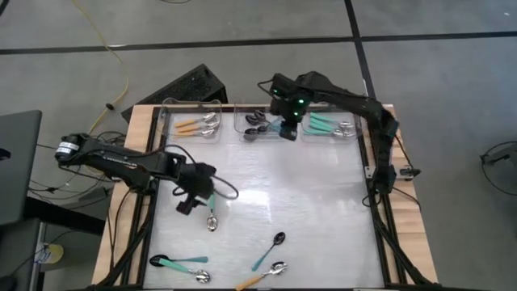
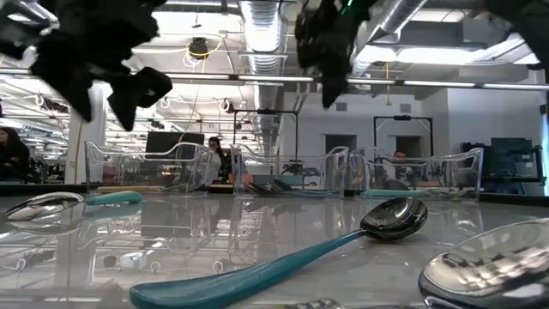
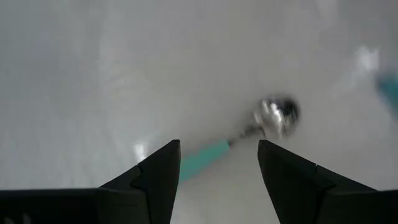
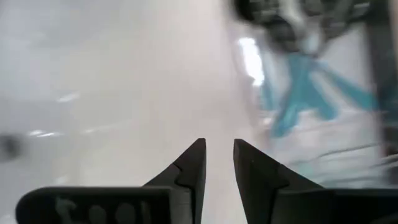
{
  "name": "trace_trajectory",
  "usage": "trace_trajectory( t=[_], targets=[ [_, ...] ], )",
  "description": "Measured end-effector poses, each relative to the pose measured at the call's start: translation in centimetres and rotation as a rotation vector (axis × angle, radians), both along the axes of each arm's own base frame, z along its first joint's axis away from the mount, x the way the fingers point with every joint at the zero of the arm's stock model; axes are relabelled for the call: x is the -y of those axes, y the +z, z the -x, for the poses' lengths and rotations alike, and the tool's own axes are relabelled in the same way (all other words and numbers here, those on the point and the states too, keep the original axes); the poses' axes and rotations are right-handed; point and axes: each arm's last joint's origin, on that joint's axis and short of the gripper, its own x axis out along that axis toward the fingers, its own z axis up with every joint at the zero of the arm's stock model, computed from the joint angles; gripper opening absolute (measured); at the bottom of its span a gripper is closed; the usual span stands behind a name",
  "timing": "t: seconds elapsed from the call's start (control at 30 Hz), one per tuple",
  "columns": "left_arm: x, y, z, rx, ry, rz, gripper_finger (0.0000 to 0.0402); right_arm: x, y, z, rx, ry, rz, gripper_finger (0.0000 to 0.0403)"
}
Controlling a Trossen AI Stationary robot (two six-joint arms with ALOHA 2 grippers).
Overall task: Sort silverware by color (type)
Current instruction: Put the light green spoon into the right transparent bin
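My left gripper (image 1: 194, 200) (image 3: 217, 144) hovers open over the table's left middle. Its fingers are still well above a teal-handled, silver-bowled spoon (image 1: 212, 220). My right gripper (image 1: 288, 131) (image 4: 219, 142) is at the far edge beside the bins, with a narrow gap between its fingers and nothing in them. Other spoons lie flat near the near edge: a black-bowled teal one (image 1: 271, 250) (image 2: 283, 262), another teal one (image 1: 179, 260), a silver one (image 1: 199, 276), and an orange-handled one (image 1: 262, 276).
Three clear bins stand along the far edge. The left bin (image 1: 194, 123) holds orange-handled spoons, the middle bin (image 1: 258, 123) black ones, and the right bin (image 1: 331, 125) teal-handled ones. Bare white table (image 1: 291, 186) lies between the arms. People show in the room beyond.
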Motion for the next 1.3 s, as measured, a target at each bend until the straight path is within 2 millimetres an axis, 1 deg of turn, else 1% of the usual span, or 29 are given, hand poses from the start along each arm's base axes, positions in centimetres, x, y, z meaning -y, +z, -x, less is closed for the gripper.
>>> trace_trajectory(
  t=[0.13, 0.23, 0.3, 0.4, 0.5, 0.57, 0.67, 0.77, 0.87, 0.97, 1.03, 1.07, 1.1, 1.17, 1.23, 1.3],
  targets=[
    [0.9, -1.7, -0.9, -0.034, -0.229, -0.138, 0.0200, -3.3, 2.6, 1.6, 0.049, 0.018, -0.043, 0.0107],
    [1.1, -3.1, -1.8, -0.077, -0.289, -0.195, 0.0200, -5.9, 4.3, 3.1, 0.088, 0.015, -0.040, 0.0107],
    [1.1, -4.1, -2.0, -0.137, -0.332, -0.213, 0.0200, -7.6, 5.2, 4.3, 0.107, 0.008, -0.049, 0.0107],
    [1.2, -5.2, -2.4, -0.182, -0.410, -0.236, 0.0200, -10.0, 5.9, 5.9, 0.129, -0.010, -0.041, 0.0107],
    [1.3, -6.2, -2.8, -0.199, -0.474, -0.254, 0.0200, -12.2, 6.0, 7.7, 0.156, -0.064, 0.006, 0.0107],
    [1.3, -6.6, -3.2, -0.185, -0.495, -0.262, 0.0200, -13.6, 5.8, 9.0, 0.178, -0.102, 0.026, 0.0107],
    [1.4, -7.2, -3.6, -0.179, -0.542, -0.274, 0.0200, -15.3, 4.8, 10.5, 0.211, -0.143, 0.030, 0.0107],
    [1.4, -7.5, -3.5, -0.209, -0.591, -0.279, 0.0186, -16.7, 3.5, 11.9, 0.236, -0.186, 0.007, 0.0107],
    [1.4, -7.8, -3.3, -0.253, -0.598, -0.261, 0.0149, -17.7, 2.3, 13.2, 0.244, -0.233, -0.038, 0.0107],
    [1.4, -7.9, -3.1, -0.270, -0.582, -0.217, 0.0088, -18.6, 1.1, 14.2, 0.243, -0.294, -0.051, 0.0107],
    [1.5, -7.7, -3.0, -0.272, -0.548, -0.199, 0.0041, -19.0, 0.4, 14.6, 0.251, -0.325, -0.040, 0.0107],
    [1.5, -7.6, -3.1, -0.279, -0.526, -0.187, 0.0025, -19.3, 0.0, 14.8, 0.261, -0.334, -0.030, 0.0107],
    [1.4, -7.4, -3.2, -0.286, -0.495, -0.177, 0.0019, -19.5, -0.5, 14.9, 0.269, -0.345, -0.015, 0.0107],
    [1.2, -7.0, -3.4, -0.322, -0.429, -0.148, 0.0021, -20.0, -1.4, 14.8, 0.316, -0.369, 0.018, 0.0107],
    [0.7, -6.3, -3.6, -0.356, -0.354, -0.120, 0.0027, -20.4, -2.4, 14.2, 0.396, -0.388, 0.035, 0.0107],
    [0.2, -5.2, -4.2, -0.320, -0.283, -0.076, 0.0027, -20.9, -3.4, 13.3, 0.486, -0.383, 0.020, 0.0107]
  ],
)
